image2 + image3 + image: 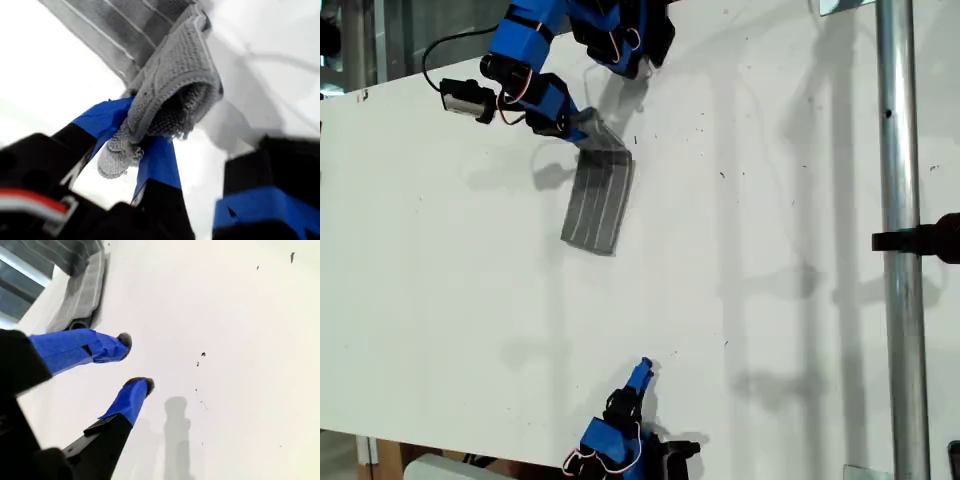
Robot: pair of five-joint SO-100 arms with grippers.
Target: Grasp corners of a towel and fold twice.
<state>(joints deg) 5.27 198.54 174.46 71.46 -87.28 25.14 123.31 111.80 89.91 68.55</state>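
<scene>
Towel (597,205) already down to a narrow folded strip, lying near the tabletop (440,300) far edge in the exterior view, a bit toward that view's left, long axis running away from the edge. My first gripper (136,145) clamped tight on a bunched end of it: in the first wrist view, knit fabric wadded and curled between the blue-taped fingers (102,120), more a fistful than a clean corner. Same grip visible in the exterior view at the strip's far end (588,132), cloth lifted well up there, rest flat on the table. My second gripper (131,365) parked near the opposite tabletop edge (638,378), jaws parted a moderate gap, nothing between them, well apart from the towel; towel only visible in the distance in its wrist view. Judgement: fold looks still under way, step in hand is laying or finishing this held end. To do well: keep the lift low, carry the held end straight along the strip's long axis so the stripes stay parallel, avoid twisting since the bunch is curled. Lower until fabric touches before opening, then open wide and back off upward, not sideways, so the knit does not snag on the tape and drag the layers. Risk: wadded end springs open on release, leaving a lump. Cannot tell layer count from here.
</scene>
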